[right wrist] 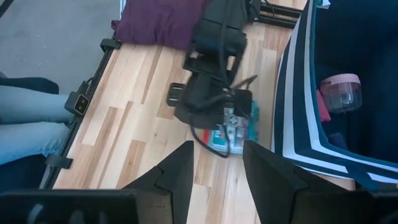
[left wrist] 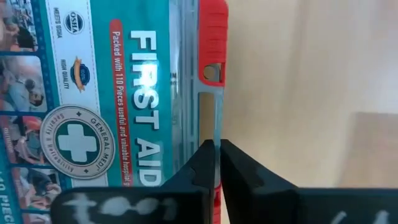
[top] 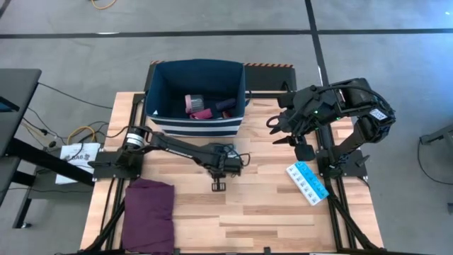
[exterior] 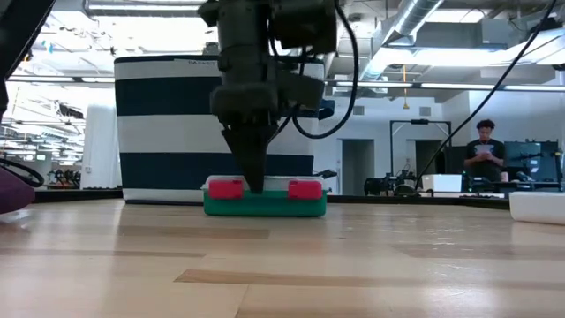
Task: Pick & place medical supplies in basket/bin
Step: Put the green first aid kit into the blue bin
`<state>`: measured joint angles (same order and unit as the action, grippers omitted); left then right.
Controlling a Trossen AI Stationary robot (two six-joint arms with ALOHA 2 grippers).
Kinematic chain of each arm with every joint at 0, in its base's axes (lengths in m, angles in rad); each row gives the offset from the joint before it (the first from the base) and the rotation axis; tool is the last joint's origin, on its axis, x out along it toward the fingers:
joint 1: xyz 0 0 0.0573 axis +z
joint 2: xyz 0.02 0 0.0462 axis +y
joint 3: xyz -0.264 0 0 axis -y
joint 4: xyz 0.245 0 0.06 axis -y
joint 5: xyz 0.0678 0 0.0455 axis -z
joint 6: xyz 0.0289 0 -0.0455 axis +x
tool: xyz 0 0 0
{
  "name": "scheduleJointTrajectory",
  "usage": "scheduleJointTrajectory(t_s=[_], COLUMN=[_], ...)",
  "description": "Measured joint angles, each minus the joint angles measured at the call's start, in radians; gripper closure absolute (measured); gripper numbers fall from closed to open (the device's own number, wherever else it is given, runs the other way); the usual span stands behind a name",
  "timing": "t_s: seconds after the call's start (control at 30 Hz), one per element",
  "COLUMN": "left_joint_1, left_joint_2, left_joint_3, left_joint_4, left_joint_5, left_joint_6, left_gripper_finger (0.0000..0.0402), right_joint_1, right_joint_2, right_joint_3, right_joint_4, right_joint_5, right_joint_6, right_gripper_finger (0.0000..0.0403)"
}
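The green-red clear first-aid packet lies flat on the table just in front of the navy striped bin. My left gripper stands over it, pointing down, shut on its edge; from above, the gripper hides most of the packet. The bin holds a pink round tub and purple and magenta rolls. A blue-white pill strip lies flat at the table's right. My right gripper hangs open and empty right of the bin. My left gripper pinches the thin clear handle strip on the packet's red-clasped long side, between its two fingers. The fingers come from above, pointing down, between the two red clasps. The packet rests flat on the table.
A large folded purple cloth lies at the table's near left corner. The bin's striped wall rises right behind the packet. Bare wood lies between the packet and the pill strip. A person stands far off in the room.
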<state>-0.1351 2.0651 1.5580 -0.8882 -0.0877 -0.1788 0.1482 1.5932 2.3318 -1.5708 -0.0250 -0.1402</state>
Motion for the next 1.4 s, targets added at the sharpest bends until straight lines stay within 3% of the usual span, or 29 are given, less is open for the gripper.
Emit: scheduleJointTrajectory(t_s=[0.2, 0.6, 0.83, 0.93, 1.1, 1.27, 1.4], left_joint_1=[-0.079, -0.197, -0.072, 0.021, 0.233, 0.441, 0.521], left_joint_2=[0.000, -0.008, -0.081, -0.085, -0.089, -0.075, -0.050], left_joint_3=[0.176, 0.791, 0.764, 0.766, 0.762, 0.762, 0.740], left_joint_4=[-0.117, -0.689, -0.694, -0.681, -0.684, -0.650, -0.599], left_joint_5=[-0.066, -0.544, -0.712, -0.711, -0.617, -0.450, -0.341], left_joint_6=[-0.080, -0.337, -0.343, -0.268, -0.241, -0.269, -0.288], left_gripper_finger=[0.0400, 0.0401, 0.0401, 0.0401, 0.0401, 0.0401, 0.0401], right_joint_1=[0.000, 0.002, 0.002, 0.002, 0.002, 0.002, 0.003], right_joint_2=[0.000, 0.000, 0.000, 0.000, 0.000, 0.000, 0.000], right_joint_3=[0.000, 0.000, 0.000, 0.000, 0.000, 0.000, 0.000], right_joint_4=[0.000, 0.000, 0.000, 0.000, 0.000, 0.000, 0.000], right_joint_5=[0.000, 0.000, -0.001, -0.001, -0.001, -0.001, 0.000], right_joint_6=[-0.003, 0.046, 0.064, 0.072, 0.055, 0.054, 0.055], right_gripper_finger=[0.0270, 0.0269, 0.0270, 0.0270, 0.0269, 0.0270, 0.0269])
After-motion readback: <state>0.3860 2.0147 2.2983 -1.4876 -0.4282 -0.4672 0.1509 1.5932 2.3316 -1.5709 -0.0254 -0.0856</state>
